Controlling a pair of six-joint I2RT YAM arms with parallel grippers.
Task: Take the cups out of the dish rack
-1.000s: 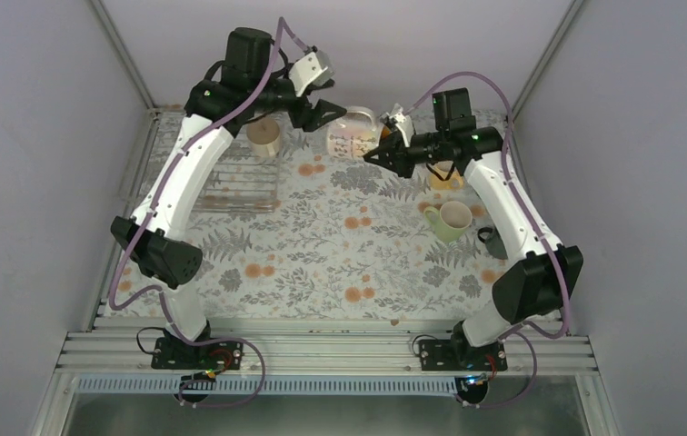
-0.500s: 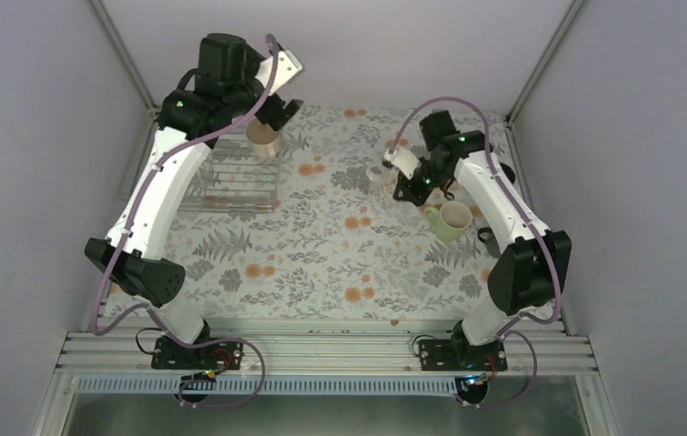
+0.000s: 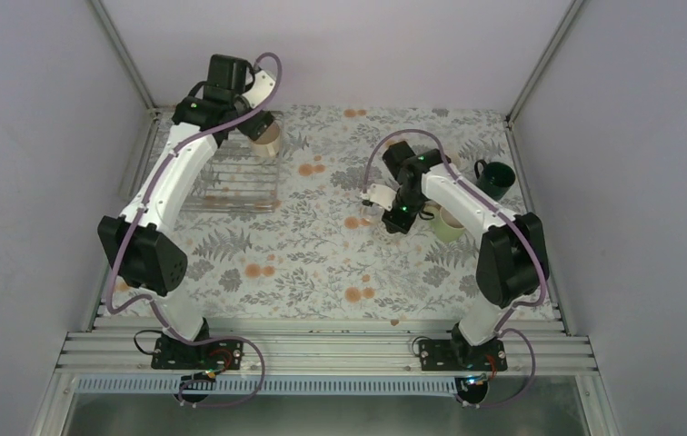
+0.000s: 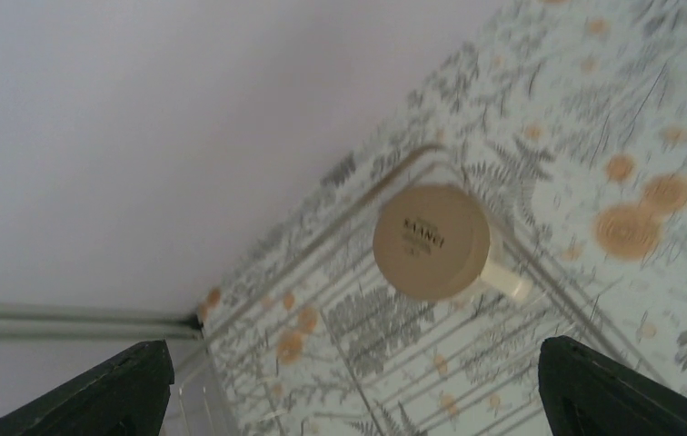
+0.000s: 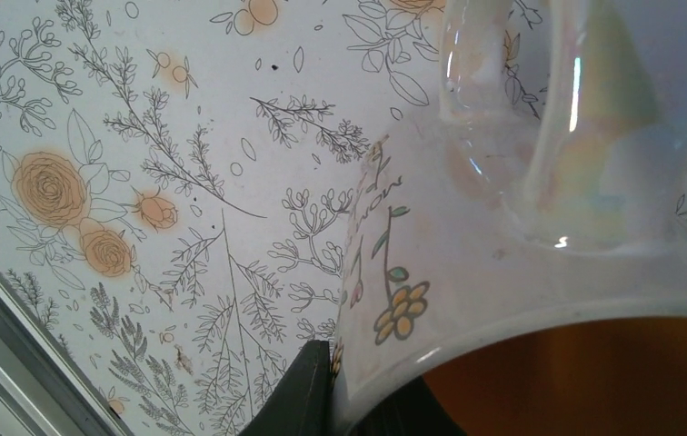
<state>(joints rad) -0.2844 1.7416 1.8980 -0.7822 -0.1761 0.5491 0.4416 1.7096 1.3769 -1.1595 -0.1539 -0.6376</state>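
Observation:
My left gripper hangs open over the far end of the dish rack. A cream-white cup stands upside down on the rack's bars, apart from both fingers. That cup also shows in the top view. My right gripper is shut on the rim of the patterned white cup, one finger outside the wall and one inside against the orange. This cup is held low over the floral cloth at mid-table. A pale green cup and a dark green cup stand at the right.
A floral cloth covers the table. Grey walls and metal corner posts close in the back and sides. The right arm's forearm crosses above the cups on the right.
My left gripper opened and swung back left over the rack. The right arm carried the patterned cup from the back middle down toward mid-table, uncovering the dark green cup.

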